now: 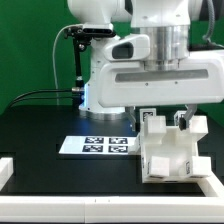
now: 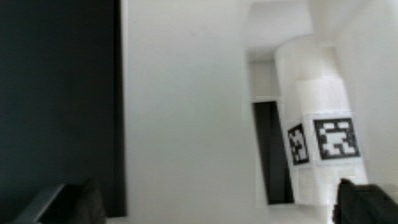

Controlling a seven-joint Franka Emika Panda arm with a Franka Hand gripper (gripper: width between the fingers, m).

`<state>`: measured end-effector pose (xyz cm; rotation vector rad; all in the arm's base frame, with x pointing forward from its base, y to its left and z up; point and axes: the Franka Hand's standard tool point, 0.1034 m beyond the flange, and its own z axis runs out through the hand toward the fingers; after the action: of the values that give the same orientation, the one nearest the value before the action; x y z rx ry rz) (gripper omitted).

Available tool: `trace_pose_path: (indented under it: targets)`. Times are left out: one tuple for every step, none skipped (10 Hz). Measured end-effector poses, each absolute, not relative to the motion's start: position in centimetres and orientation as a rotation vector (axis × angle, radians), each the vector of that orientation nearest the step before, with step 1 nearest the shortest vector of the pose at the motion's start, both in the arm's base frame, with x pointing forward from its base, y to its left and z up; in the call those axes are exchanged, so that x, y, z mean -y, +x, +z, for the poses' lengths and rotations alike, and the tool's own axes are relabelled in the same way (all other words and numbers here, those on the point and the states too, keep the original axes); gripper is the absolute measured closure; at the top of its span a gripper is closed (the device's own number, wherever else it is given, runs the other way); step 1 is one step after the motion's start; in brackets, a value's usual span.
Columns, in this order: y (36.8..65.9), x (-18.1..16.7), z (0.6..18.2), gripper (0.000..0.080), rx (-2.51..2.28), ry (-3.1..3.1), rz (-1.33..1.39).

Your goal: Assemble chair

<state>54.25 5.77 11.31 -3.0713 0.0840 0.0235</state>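
Note:
The chair (image 1: 172, 152) stands as a blocky white cluster of joined pieces at the exterior view's right, on the black table. My gripper (image 1: 166, 118) hangs right over its top, with dark fingers on either side of an upright piece. In the wrist view a broad white slab (image 2: 196, 120) fills the space between my fingertips (image 2: 64, 205), and one fingertip stands clear of the slab's edge over the black table. A rounded white piece (image 2: 317, 90) with a square tag (image 2: 336, 138) rises beside the slab. The gripper (image 2: 214, 205) is open, and its jaws straddle the slab without closing on it.
The marker board (image 1: 95, 145) lies flat on the table to the exterior view's left of the chair. A raised white border (image 1: 70, 207) runs along the front of the black table. The arm's white base (image 1: 105, 85) stands behind the marker board.

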Motion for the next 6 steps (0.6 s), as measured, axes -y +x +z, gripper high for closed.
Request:
trace_pose_path:
  targets:
    - [53.7,-5.3,11.2,0.015,-0.084,-3.07,0.032]
    - [53.6,-5.0,11.5,0.015,-0.094,-3.064,0.037]
    - [53.7,-5.2,12.3,0.015,-0.096,-3.056,0.033]
    - [53.7,-5.4,13.1,0.015,-0.095,-3.045,0.032]
    - [53.5,-5.6,13.5,0.015,-0.101,-3.04,0.026]
    - [53.6,-5.8,14.2,0.015,-0.115,-3.032,0.017]
